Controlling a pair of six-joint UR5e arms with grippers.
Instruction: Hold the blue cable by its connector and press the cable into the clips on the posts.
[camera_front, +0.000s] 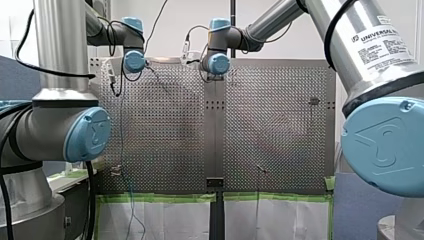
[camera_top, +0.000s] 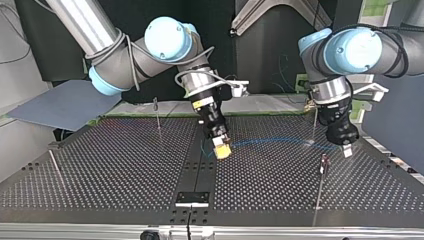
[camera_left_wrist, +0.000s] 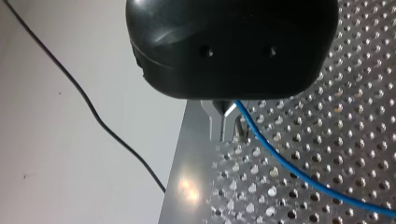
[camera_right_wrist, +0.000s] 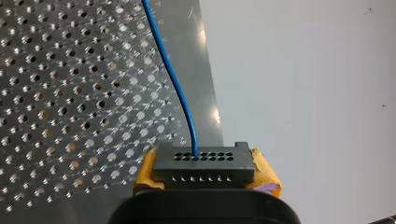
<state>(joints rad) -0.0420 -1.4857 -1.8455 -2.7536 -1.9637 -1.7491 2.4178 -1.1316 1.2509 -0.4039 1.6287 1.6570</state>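
Observation:
The thin blue cable lies in a shallow arc over the perforated table between my two grippers. In the right wrist view the cable enters a black connector with a row of holes. My right gripper is shut on that connector with its yellow pads. In the top view my right gripper hangs just above the table's middle seam. My left gripper, black, hovers near a post. In the left wrist view its metal fingers are shut on the cable.
Thin upright posts stand on the plate: one at the back of the top view's left, one at the left edge, one behind my left gripper. A small black bracket sits on the seam at the near edge.

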